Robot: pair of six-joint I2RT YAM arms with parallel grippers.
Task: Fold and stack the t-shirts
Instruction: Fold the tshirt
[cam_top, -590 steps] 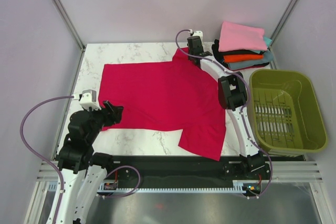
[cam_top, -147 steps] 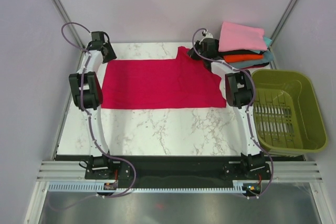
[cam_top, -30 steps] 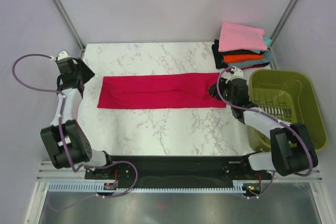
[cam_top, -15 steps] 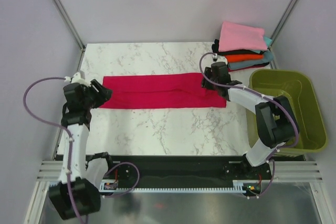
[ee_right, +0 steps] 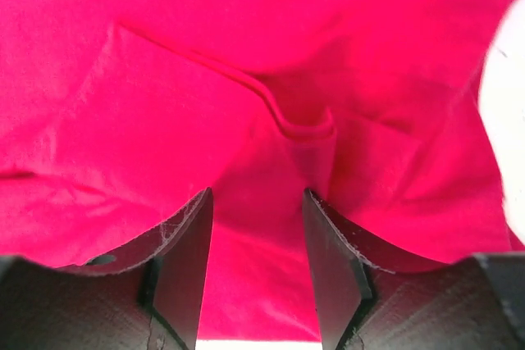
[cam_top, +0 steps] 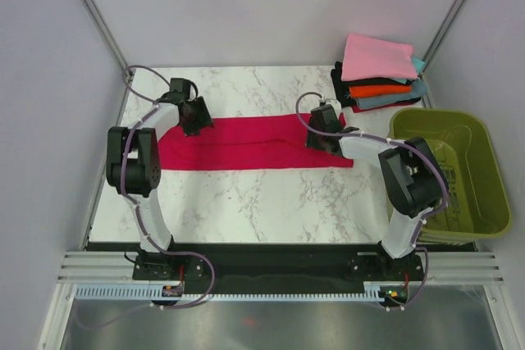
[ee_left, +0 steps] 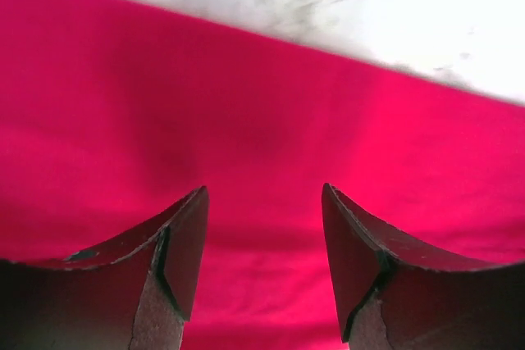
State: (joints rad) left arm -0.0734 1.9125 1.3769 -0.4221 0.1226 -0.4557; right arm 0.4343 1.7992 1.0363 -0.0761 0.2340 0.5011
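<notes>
The crimson-red t-shirt (cam_top: 246,143) lies folded into a long strip across the middle of the marble table. My left gripper (cam_top: 195,116) is over the strip's far edge near its left end. In the left wrist view it (ee_left: 264,202) stands open just above flat red cloth (ee_left: 262,104). My right gripper (cam_top: 321,133) is over the strip's right part. In the right wrist view it (ee_right: 258,202) is open too, with a raised fold of the red cloth (ee_right: 164,104) just ahead of its fingers. Folded pink (cam_top: 377,56), orange (cam_top: 379,89), black (cam_top: 340,84) and teal-grey (cam_top: 394,102) t-shirts are stacked at the back right.
An olive-green plastic basket (cam_top: 484,202) stands at the right edge, next to the stack. Bare marble (cam_top: 246,202) lies between the strip and the arms' bases. Metal frame posts rise at the back corners.
The left gripper has swung over the strip's far edge. The right gripper has shifted nearer, onto the strip. The left stays open, and the right has opened.
</notes>
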